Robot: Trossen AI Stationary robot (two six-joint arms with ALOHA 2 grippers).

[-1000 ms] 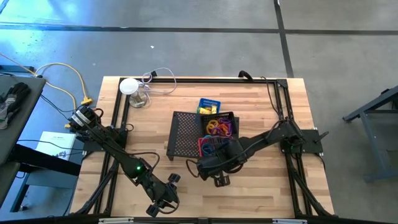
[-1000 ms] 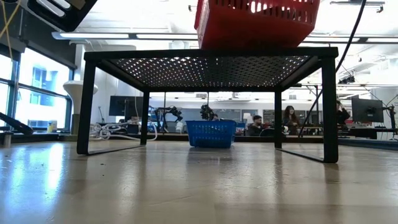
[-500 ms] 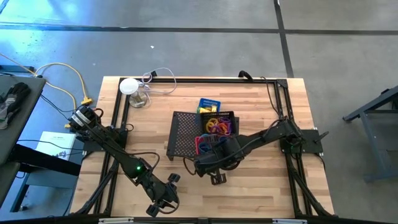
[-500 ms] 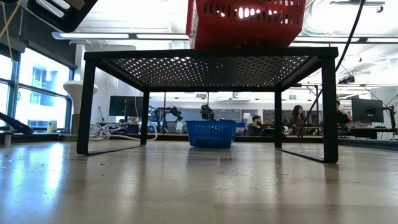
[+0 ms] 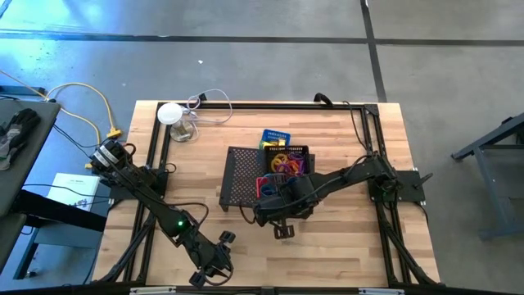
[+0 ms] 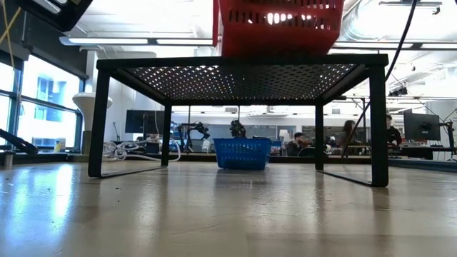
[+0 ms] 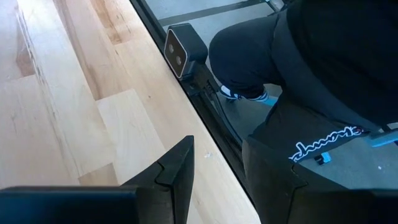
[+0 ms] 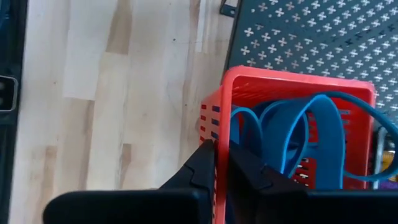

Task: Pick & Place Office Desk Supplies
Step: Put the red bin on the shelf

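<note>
Right end effector clamped on the rim of the red slotted plastic basket, on top of the black perforated metal riser.

The right end effector (image 8: 222,163) has its two dark fingers pinched narrowly on the thin wall of the red slotted plastic basket (image 8: 292,99), which holds broad blue rubber-band loops (image 8: 311,134). In the low view the red basket sits on the black perforated metal riser (image 6: 243,77), a flat-topped stand with straight legs. Behind the riser, a small blue slotted plastic basket (image 6: 243,153) rests on the pale wood-plank bench (image 5: 327,246). The left end effector (image 7: 217,168) hovers at the bench's near edge, fingers parted and gripping nothing, beside a person in dark clothing (image 7: 323,81). The room beyond has windows, ceiling lights and desks with monitors.
</note>
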